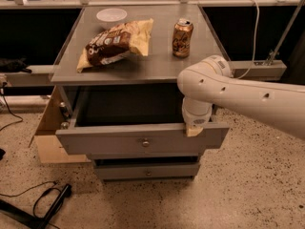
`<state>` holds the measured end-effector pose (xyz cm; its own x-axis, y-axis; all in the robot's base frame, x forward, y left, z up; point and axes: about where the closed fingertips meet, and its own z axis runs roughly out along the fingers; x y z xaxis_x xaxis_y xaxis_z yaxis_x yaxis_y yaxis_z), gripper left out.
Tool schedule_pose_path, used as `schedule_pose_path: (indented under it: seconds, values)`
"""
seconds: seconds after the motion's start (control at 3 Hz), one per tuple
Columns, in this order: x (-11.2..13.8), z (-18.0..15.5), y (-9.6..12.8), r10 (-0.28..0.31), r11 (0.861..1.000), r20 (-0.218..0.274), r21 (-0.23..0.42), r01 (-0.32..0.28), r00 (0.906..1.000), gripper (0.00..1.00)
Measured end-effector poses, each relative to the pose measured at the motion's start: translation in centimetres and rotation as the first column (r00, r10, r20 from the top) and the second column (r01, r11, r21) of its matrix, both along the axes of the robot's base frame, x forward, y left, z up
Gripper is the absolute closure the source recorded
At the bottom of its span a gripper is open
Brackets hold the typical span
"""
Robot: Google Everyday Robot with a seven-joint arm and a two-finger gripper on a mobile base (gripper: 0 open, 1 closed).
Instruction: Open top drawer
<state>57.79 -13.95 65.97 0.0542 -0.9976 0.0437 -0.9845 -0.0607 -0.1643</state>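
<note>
The grey flat-fronted top drawer (107,140) with its small round brass knob stands well out from under the grey table (190,68), its front's upper edge directly beneath the gripper (194,128), seemingly hooked there for pulling, though whether the gripper is open or closed cannot be told.

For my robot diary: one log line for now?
grey flat-fronted top drawer: pulled out | gripper: at its front's top edge, right side

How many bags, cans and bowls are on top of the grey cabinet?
Chip bag: 1
Soda can: 1
White bowl: 1
Total: 3
The gripper is lower down, at the front rim of the open top drawer.
</note>
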Motion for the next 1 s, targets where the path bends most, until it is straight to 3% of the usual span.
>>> schedule_pose_path:
  seconds: [1.0]
  values:
    - [-1.42, 0.25, -0.74, 0.02, 1.0, -0.039, 0.021, -0.019, 0.9991, 1.0]
